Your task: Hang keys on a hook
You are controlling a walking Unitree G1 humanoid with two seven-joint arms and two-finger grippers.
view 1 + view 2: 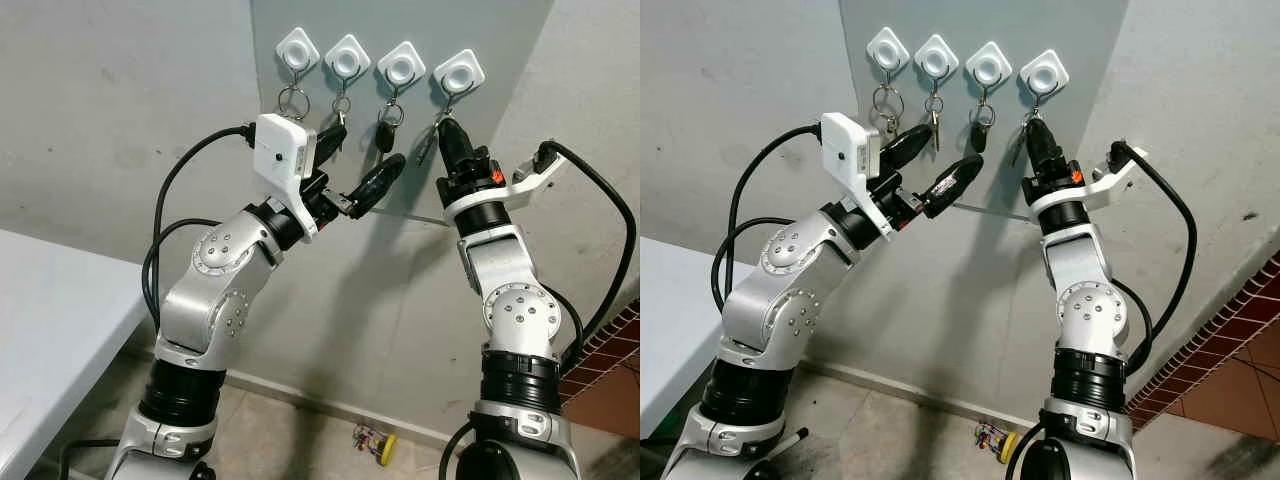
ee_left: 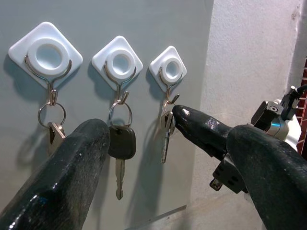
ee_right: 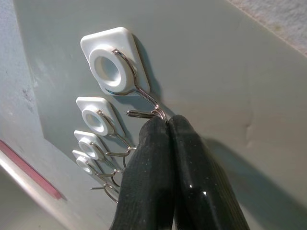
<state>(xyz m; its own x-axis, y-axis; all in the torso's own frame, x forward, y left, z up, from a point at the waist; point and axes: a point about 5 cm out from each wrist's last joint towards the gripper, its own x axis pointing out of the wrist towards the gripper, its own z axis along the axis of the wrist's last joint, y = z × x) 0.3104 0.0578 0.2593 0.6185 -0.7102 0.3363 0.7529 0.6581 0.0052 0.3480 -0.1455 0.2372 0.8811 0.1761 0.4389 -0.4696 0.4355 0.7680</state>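
Currently we hold the right gripper clenched on the keys directly below the rightmost hook, ring at the hook tip. Releasing remains. Our left gripper hangs open beneath the three loaded hooks.

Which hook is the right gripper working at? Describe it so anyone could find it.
On the grey wall panel hangs a row of four white diamond-shaped hooks. It is the rightmost hook, the one with the right gripper pinched shut on a key ring at its wire.
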